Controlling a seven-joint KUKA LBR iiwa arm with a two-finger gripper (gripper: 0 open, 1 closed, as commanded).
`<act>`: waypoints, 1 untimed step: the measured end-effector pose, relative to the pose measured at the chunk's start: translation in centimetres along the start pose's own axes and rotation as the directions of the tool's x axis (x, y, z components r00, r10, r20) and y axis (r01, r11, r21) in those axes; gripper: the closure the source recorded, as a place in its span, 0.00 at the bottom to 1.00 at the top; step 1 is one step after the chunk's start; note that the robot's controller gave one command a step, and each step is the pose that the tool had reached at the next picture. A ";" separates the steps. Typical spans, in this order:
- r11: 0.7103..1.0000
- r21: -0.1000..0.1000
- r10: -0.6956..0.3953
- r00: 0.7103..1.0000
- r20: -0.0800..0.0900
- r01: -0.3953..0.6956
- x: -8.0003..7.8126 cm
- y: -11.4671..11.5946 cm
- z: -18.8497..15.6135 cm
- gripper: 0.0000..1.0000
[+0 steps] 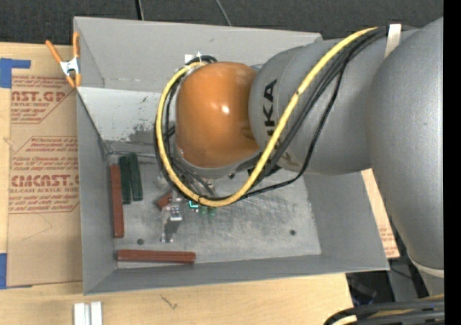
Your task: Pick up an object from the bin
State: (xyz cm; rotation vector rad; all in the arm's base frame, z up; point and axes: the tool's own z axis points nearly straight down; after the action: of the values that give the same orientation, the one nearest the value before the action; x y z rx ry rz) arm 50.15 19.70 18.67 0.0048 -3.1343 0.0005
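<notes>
From my station I see the grey KUKA arm (374, 114) across most of the right side, reaching over the grey metal bin (274, 230) toward its left half. Its orange domed cover (212, 114) hangs above the middle of the bin, and a yellow cable (216, 202) loops round beneath the dome.

On the bin floor I count four flat bars. A long reddish-brown flat bar (155, 256) lies along the near wall, by the lower left corner. A second reddish-brown flat bar (116, 201) lies along the left wall, running away from that corner. Its near end is close to the first bar's left end, but the two are apart. Two dark green flat bars (131, 178), the shortest of the four, lie just beside it on the right and parallel to it.

The pincer (171, 226) pokes out under the cover, low over the floor. It is to the right of the green bars and a little in from the bar at the near wall, touching neither. I cannot tell whether it is wide or narrow, since the wrist hides most of it.

A small reddish-brown piece (164, 202) sits right against the pincer's upper end and is the nearest thing to it. I cannot tell whether it is gripped or only lying on the floor there.
</notes>
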 end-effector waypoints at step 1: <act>1.000 -0.002 0.002 1.000 0.007 -0.002 -0.2 -0.1 -0.4 0.00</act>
State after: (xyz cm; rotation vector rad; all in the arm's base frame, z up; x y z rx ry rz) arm 50.35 19.60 19.09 0.0018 -3.1415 -0.0019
